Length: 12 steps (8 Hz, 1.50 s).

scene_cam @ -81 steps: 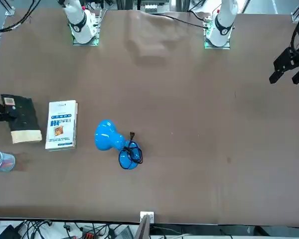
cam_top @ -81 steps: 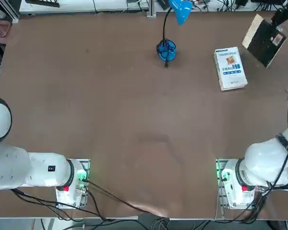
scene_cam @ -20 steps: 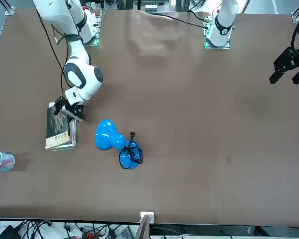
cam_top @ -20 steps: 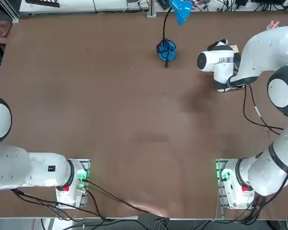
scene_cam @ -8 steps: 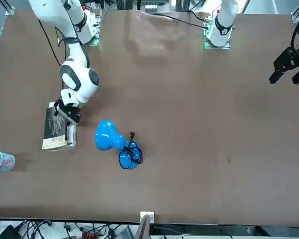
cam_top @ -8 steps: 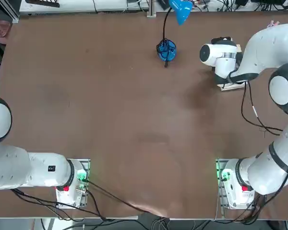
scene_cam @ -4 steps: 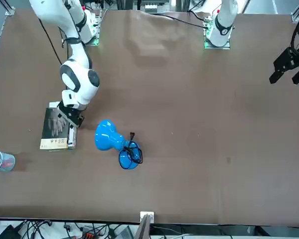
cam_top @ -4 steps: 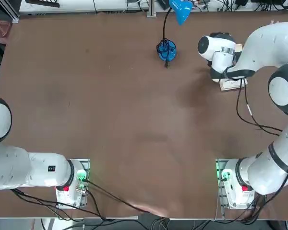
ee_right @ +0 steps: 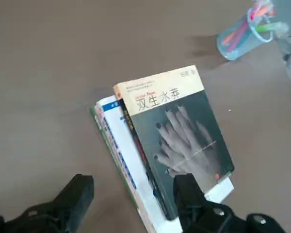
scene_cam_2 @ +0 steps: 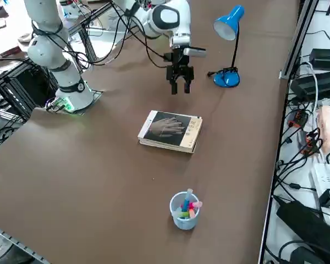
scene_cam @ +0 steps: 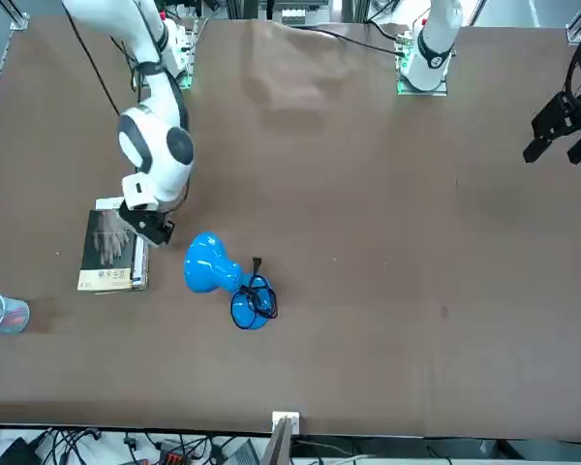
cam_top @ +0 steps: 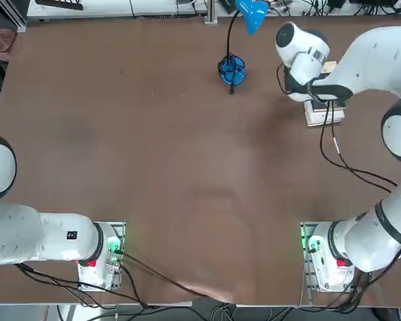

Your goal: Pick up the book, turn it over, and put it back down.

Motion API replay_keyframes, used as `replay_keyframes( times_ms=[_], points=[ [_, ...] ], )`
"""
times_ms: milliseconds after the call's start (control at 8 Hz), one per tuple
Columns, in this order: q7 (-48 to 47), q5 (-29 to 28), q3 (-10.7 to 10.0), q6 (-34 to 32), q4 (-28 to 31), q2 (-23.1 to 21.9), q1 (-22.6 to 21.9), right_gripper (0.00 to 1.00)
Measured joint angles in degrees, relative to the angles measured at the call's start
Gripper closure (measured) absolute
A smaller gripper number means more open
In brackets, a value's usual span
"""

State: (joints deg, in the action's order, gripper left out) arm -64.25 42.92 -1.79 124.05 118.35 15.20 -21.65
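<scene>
The right gripper (scene_cam_2: 179, 88) hangs above the table (scene_cam_2: 99, 165) with its 2 fingers (ee_right: 75, 194) spread wide and nothing between them, pointing down at the brown surface. The book (scene_cam_2: 171, 130) lies flat just beside the gripper, on the side away from the arm's base, with its grey hand picture facing up and a cream band with dark characters along 1 end. In the wrist view the book (ee_right: 177, 141) rests on top of a larger white book (ee_right: 121, 150), whose blue-printed edge shows along 1 long side, so the 2 form a slightly offset stack. The gripper is clear of that stack and does not touch it. From the front, the gripper (scene_cam: 151, 225) sits at the stack's inner edge, between the book (scene_cam: 109, 249) and a blue desk lamp (scene_cam: 218, 273), whose round base and cord stand near the gripper on the table. Farther out, beyond the stack, a clear cup of coloured pens (scene_cam_2: 185, 210) stands near the table's edge.
</scene>
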Motion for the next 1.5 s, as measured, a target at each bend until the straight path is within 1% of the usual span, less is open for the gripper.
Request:
replay_keyframes(
  times_ms=[125, 250, 500, 750, 1000, 1125, 1250, 1375, 1500],
  points=[
    [8.14, -4.78, -0.41, -2.05, -1.19, -2.22, 0.33, 0.00],
    [15.90, -8.90, -0.68, -5.59, -3.06, -4.05, 0.89, 0.00],
    [31.79, -17.25, -0.82, -14.21, -9.16, -6.54, 2.76, 0.00],
    [47.38, -24.60, -1.02, -22.03, -16.81, -8.24, 6.37, 0.00],
    [61.70, -33.50, -1.24, -28.09, -23.26, -9.47, 11.76, 0.00],
    [66.56, -37.80, -1.46, -29.82, -25.32, -10.44, 14.55, 0.00],
    [68.82, -40.19, -1.84, -30.93, -26.68, -11.80, 16.27, 0.00],
    [69.29, -40.98, -1.98, -31.89, -27.36, -13.45, 16.73, 0.00],
    [69.19, -41.18, -1.70, -33.19, -27.42, -15.18, 16.71, 0.00]
  ],
)
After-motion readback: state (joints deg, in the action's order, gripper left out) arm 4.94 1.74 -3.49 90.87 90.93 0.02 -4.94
